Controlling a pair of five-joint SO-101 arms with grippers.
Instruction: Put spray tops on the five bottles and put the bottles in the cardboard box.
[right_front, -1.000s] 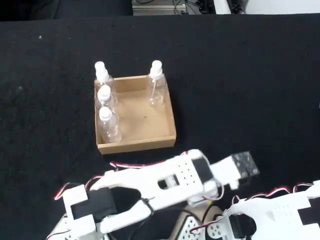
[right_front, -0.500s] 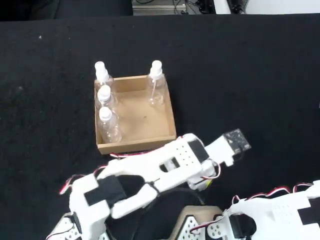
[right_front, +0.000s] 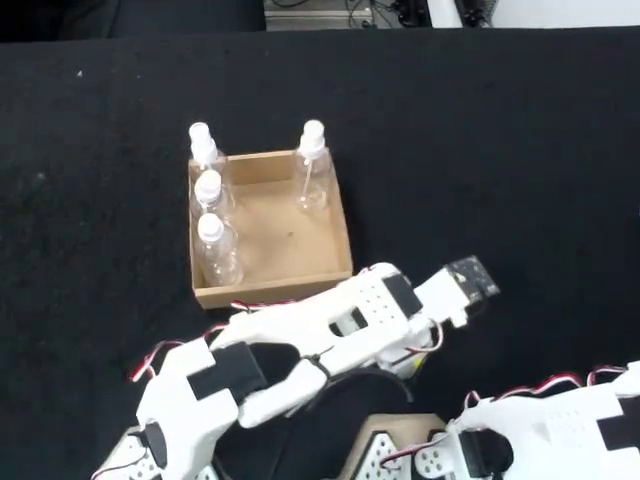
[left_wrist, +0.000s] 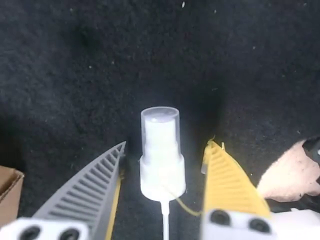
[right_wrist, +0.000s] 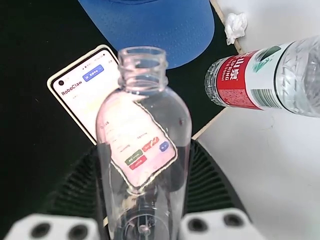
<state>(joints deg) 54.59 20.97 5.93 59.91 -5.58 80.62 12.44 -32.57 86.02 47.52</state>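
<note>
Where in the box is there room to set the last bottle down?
The box floor is bare through the middle and in the front right corner, bordered by the front and right walls. The left wall is crowded: three bottles stand in a row along it. A fourth bottle takes the back right corner.

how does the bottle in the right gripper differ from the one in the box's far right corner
The held bottle has a bare open neck; the boxed bottle wears a white spray top. The held bottle sits in the right gripper; the boxed bottle stands in the cardboard box. Both are clear.
</note>
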